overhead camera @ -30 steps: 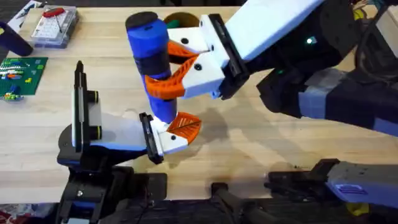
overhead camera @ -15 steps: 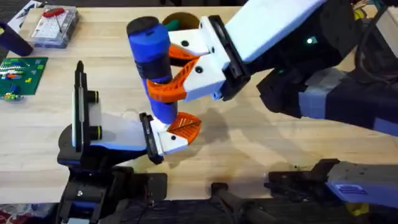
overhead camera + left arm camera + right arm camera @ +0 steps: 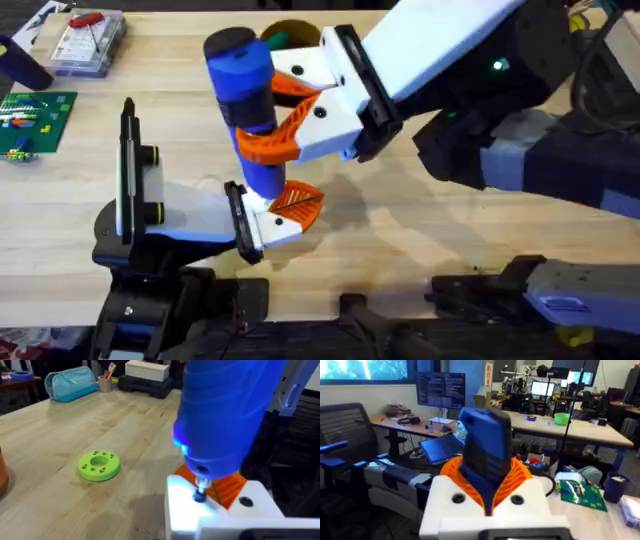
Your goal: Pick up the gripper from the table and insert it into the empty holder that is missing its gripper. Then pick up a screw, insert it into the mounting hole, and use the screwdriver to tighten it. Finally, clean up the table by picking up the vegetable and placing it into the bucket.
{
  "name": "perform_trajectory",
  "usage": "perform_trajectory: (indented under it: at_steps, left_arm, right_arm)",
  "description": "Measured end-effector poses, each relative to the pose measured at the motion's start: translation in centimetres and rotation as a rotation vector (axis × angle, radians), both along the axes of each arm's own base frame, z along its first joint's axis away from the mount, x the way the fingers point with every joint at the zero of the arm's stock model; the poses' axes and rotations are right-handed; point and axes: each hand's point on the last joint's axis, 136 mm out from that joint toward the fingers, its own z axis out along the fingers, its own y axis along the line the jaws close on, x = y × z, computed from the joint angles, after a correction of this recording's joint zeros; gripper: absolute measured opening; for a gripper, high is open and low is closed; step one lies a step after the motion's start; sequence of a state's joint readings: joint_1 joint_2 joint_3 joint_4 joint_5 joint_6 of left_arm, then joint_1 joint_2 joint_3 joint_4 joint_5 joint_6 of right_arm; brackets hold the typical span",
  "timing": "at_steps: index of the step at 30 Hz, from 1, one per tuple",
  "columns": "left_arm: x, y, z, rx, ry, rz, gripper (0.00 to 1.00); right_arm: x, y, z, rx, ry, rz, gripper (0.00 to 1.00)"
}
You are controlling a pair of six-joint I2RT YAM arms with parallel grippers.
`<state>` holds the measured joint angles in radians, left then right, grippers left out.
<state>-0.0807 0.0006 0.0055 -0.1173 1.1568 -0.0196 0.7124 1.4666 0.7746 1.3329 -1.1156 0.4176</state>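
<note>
My right gripper (image 3: 265,112) reaches in from the right and is shut on the blue screwdriver (image 3: 245,100), which stands upright between its orange pads (image 3: 520,477). The screwdriver's metal tip (image 3: 201,486) rests on a screw (image 3: 199,496) in the white finger block (image 3: 220,510) at the left gripper (image 3: 288,207), low in the middle of the table. A blue light glows on the screwdriver body (image 3: 184,450). The orange-brown bucket (image 3: 298,30) stands at the far edge, half hidden behind the screwdriver. A sliver of dark green (image 3: 275,39) shows beside it; I cannot tell whether it is the vegetable.
A light-green disc with a hole (image 3: 99,465) lies on the wood beyond the left gripper. At the far left are a clear box with a red-handled tool (image 3: 88,40) and a green toy-brick baseplate (image 3: 32,120). The right arm spans the table's right half.
The screwdriver's top has edged very slightly to the right with the right gripper. The left arm has stayed still.
</note>
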Motion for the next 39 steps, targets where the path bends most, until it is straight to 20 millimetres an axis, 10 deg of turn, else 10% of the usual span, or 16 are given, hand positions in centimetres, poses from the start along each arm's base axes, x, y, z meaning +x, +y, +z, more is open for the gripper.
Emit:
perform_trajectory:
  at_steps: [39]
  left_arm:
    - [-0.01, 0.0, -0.01, -0.002, 0.008, 0.0, 0.011]
  right_arm:
    - [0.3, 0.17, -0.29, -0.009, 0.005, -0.013, 0.026]
